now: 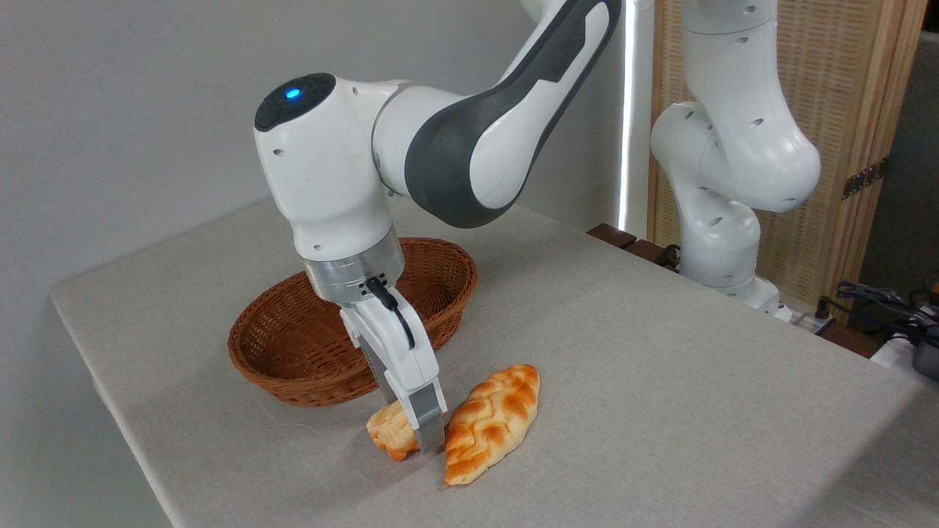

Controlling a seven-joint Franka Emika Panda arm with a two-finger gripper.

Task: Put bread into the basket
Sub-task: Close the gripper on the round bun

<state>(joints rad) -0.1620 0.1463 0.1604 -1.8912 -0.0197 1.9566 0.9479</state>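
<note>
The bread, a small pale bun with an orange-brown underside, lies on the table. My gripper is lowered straight onto it, fingers pointing down. The near finger stands against the bun's right side with its tip close to the cloth. The far finger is mostly hidden behind the bun and the hand. The bun looks to be resting on the table. The reddish-brown wicker basket stands just behind and to the left, with nothing visible inside it.
A longer braided golden-orange loaf lies right beside the near finger, on its right. The grey cloth table runs on in front of the bun. The arm's white base stands at the back right.
</note>
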